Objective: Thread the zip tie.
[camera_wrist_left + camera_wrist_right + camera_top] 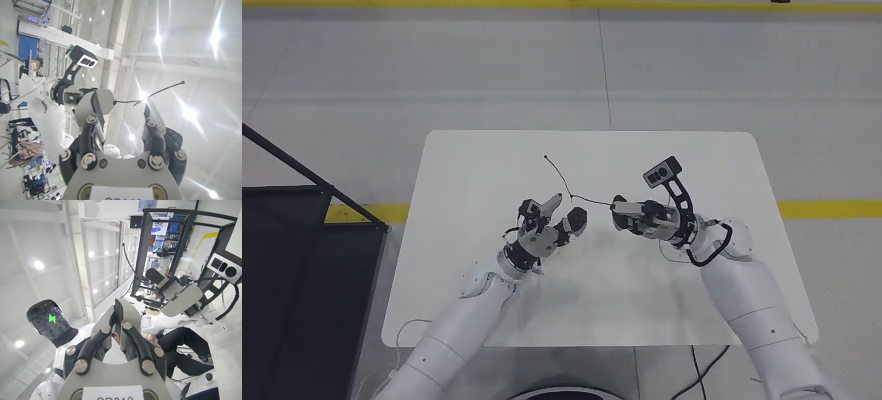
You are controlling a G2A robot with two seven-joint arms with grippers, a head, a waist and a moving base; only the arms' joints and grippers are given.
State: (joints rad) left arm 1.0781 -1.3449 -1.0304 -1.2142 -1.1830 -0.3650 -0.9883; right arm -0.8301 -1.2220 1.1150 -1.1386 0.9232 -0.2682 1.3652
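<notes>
The zip tie (564, 185) is a thin black strip with a small head at its far end, held above the white table (712, 170). My right gripper (618, 208) is shut on its near end, and the strip runs out leftward, then bends away toward the table's back. In the right wrist view my shut gripper (117, 306) pinches the zip tie (129, 262). My left gripper (556, 216) is open just below the strip's bend. In the left wrist view the zip tie (164, 88) crosses above my open left gripper (125, 101), close to one fingertip (148, 103).
A black frame with dark panels (287, 250) stands off the table's left side. A yellow line (832, 208) runs across the floor behind the table. Bare tabletop lies at the back and near the front edge.
</notes>
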